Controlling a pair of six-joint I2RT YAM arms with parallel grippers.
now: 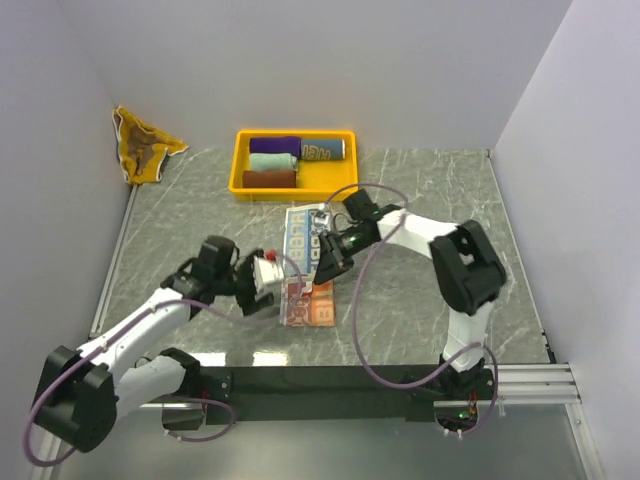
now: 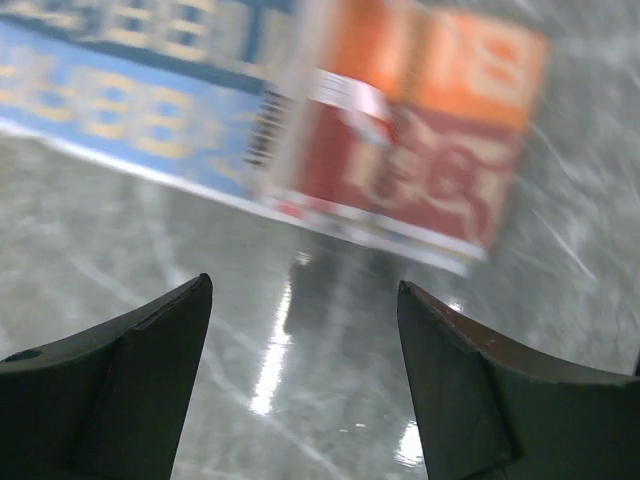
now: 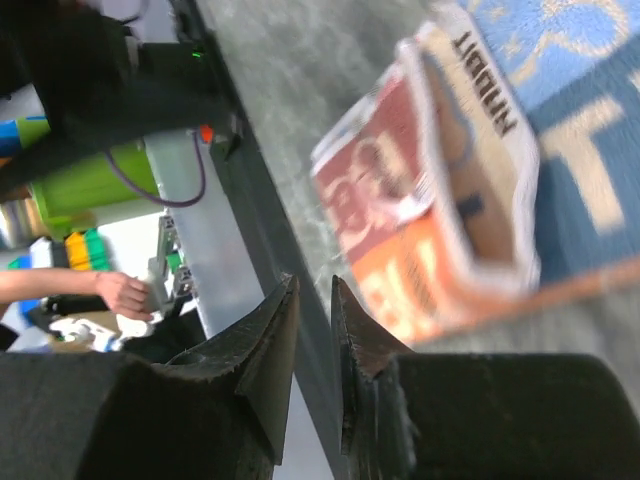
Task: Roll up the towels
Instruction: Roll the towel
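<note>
The RABBIT towel (image 1: 305,270) lies flat, not yet rolled, mid-table (image 1: 420,200), near the yellow tray (image 1: 240,160) of rolled towels (image 1: 290,160). We judge a new roll is starting. Our left claw (image 2: 305,285) gapes empty beside its left edge. The right claw (image 3: 315,285), barely parted, holds nothing. Next we must pinch an edge.

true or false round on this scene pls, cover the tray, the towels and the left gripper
1. The yellow tray holds rolled towels. True.
2. The left gripper is clamped on the patterned towel. False: its jaws stand open and empty.
3. The patterned towel lies in the tray. False: it lies on the table, in front of the tray.
4. A brown and yellow towel lies crumpled in the far left corner. True.
</note>
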